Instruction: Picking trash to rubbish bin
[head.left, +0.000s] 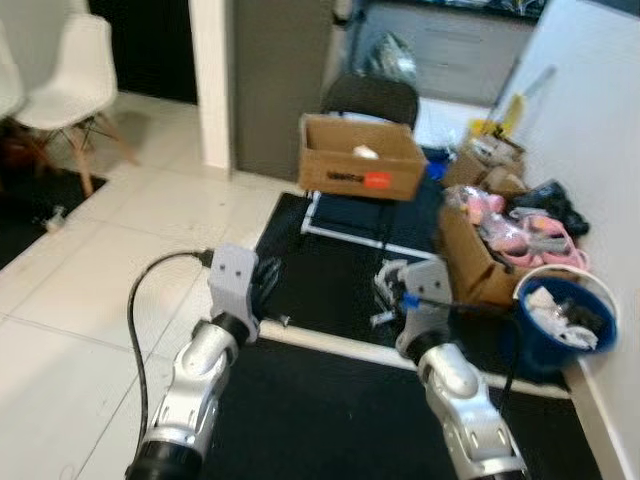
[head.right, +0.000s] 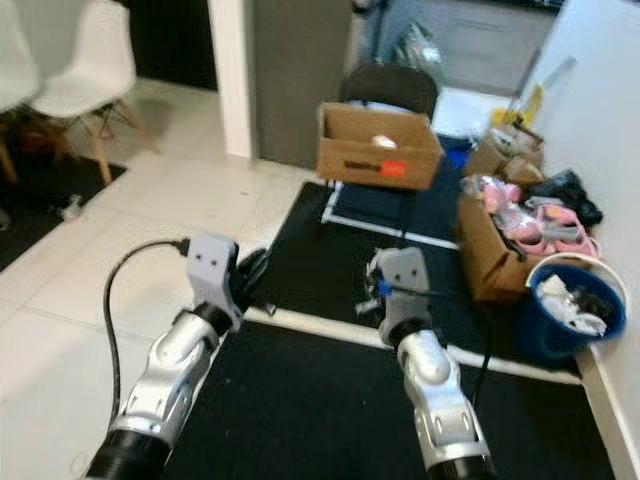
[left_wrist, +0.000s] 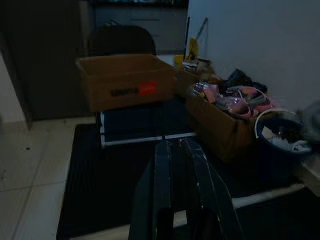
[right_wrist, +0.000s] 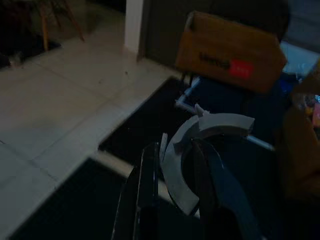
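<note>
right gripper (right_wrist: 172, 165) pinches a curved white plastic piece (right_wrist: 200, 150) over the black mat (head.left: 330, 270).
the left gripper (left_wrist: 177, 170) is beside it, fingers slightly apart and empty. ahead of both grippers stands a cardboard box (head.left: 360, 157) on a chair; off to the right gripper's outer side is the blue bin (head.left: 562, 322), already with trash, near the white wall.

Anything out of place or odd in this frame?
Yes. A cardboard box sits on a chair seat, overhanging it. By the wall, a second box overflows with pink items, beside a full blue bin. The right gripper holds a curved white scrap.
</note>
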